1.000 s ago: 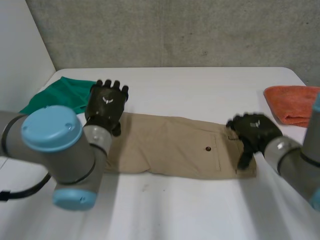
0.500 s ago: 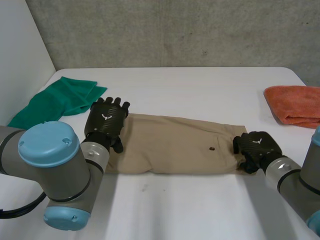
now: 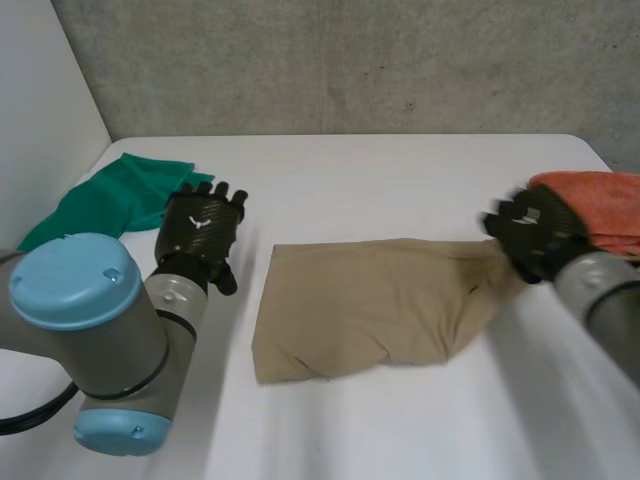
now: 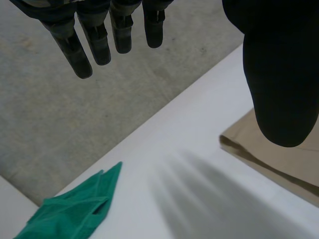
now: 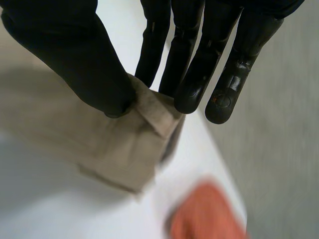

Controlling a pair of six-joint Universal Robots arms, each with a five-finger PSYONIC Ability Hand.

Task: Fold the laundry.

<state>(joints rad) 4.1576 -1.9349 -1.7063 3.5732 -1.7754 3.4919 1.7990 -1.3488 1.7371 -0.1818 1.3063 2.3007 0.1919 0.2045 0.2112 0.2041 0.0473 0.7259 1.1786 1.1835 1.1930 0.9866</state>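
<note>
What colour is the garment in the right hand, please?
Beige garment, clearest in head view.

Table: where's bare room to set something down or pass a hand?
Free: the far table strip behind the khaki garment, between green cloth and orange towel; the near strip in front of it. Crowded: right end, where the right robot hand pinches the garment beside the towel; left, open left robot hand by the green cloth.

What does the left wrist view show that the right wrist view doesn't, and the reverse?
Left wrist view: the left robot hand, fingers straight and holding nothing, and a green cloth. Right wrist view: the right robot hand pinching an end of the beige pants, with an orange towel beyond. Shared: the beige pants and the white table.
</note>
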